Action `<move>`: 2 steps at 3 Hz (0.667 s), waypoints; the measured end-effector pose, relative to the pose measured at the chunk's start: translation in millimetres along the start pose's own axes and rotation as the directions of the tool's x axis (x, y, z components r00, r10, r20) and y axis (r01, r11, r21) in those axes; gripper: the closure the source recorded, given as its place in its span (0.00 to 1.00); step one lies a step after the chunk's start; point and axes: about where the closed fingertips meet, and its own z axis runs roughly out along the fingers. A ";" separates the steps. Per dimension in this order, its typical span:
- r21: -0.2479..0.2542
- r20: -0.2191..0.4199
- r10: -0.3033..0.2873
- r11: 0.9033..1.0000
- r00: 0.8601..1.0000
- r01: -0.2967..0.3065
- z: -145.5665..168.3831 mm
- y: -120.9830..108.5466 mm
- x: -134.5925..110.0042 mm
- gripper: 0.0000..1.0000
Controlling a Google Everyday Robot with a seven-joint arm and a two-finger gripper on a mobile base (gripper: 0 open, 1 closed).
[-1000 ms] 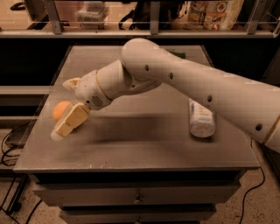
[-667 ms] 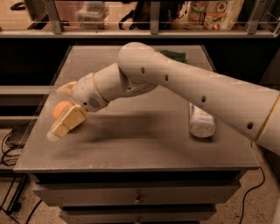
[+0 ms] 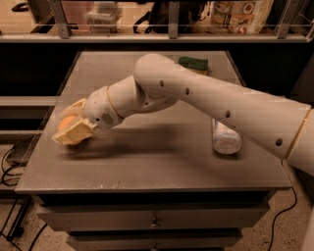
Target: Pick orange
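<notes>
The orange (image 3: 65, 122) is a small round fruit near the left edge of the grey table (image 3: 157, 166). My gripper (image 3: 72, 120) reaches down to it from the right. Its cream fingers (image 3: 74, 133) sit on either side of the orange and press against it. The fruit looks to be resting at table height, mostly covered by the fingers. The white arm stretches across the table from the right edge of the view.
A plastic bottle (image 3: 226, 137) lies on its side at the table's right, partly under the arm. A green sponge (image 3: 194, 62) sits at the back of the table. A shelf rail with bags (image 3: 240, 14) runs behind. Drawers are below the front edge.
The gripper has moved left and down over the orange, and its fingers have drawn in against the fruit. The bottle has not moved.
</notes>
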 end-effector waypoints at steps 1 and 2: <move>0.010 0.020 0.013 1.000 1.000 -0.013 -15.5 -3.2 -3.1 0.88; 0.069 0.040 -0.033 0.997 0.999 0.030 -71.1 -13.2 -22.6 1.00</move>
